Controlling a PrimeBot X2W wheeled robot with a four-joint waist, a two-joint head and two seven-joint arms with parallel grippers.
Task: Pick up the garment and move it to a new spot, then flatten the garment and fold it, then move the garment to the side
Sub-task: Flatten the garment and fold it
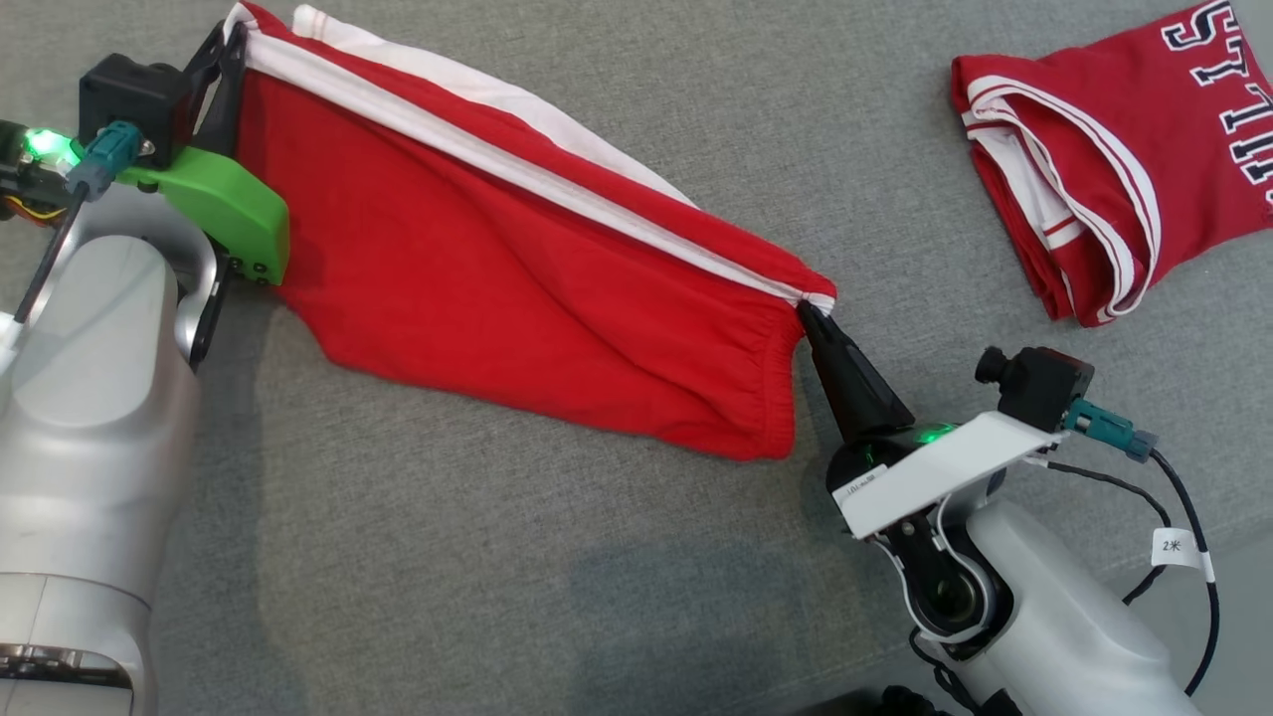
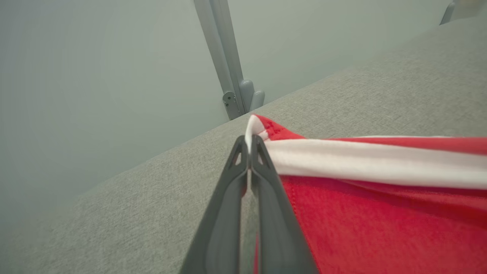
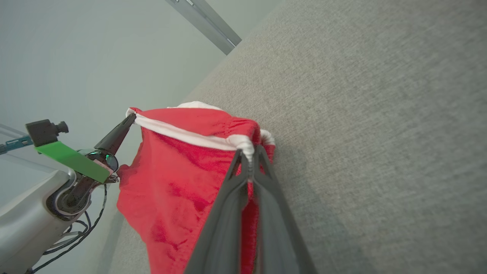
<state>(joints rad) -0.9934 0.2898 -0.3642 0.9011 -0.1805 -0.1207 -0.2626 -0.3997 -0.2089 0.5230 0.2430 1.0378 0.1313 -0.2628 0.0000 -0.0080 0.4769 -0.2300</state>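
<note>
Both tools are pinched tight on the red shorts: left tool on one striped corner, right tool on the waistband corner, cloth stretched between them over the counter. Risk: both are tip-only grips, so extra tension or a jerk could pull a corner free. Count: two tools, two red garments (held shorts, folded jersey well apart), one counter.

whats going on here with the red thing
The robot holds red shorts stretched between its two arms. The left gripper and the right gripper each have their jaws shut on one end of the white-striped edge. The cloth hangs over the grey surface, not yet laid flat or folded. A red jersey lies folded at the far right.
</note>
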